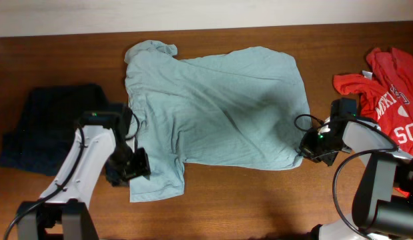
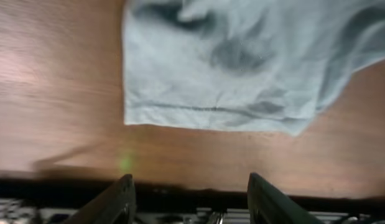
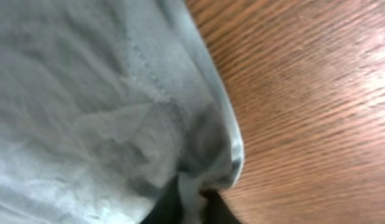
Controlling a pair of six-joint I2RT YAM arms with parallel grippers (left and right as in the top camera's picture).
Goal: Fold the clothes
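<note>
The pale teal T-shirt (image 1: 219, 107) lies spread and wrinkled across the middle of the wooden table. My left gripper (image 1: 136, 163) is open and empty, just left of the shirt's near-left sleeve. In the left wrist view the sleeve hem (image 2: 211, 106) lies ahead of my open fingers (image 2: 191, 193). My right gripper (image 1: 306, 148) is shut on the shirt's near-right corner; in the right wrist view a fold of teal fabric (image 3: 117, 93) is pinched between my fingers (image 3: 191, 202).
A dark navy garment (image 1: 56, 127) lies at the left, beside my left arm. A red T-shirt with white lettering (image 1: 386, 87) lies at the far right, behind my right arm. Bare wood runs along the table's near edge.
</note>
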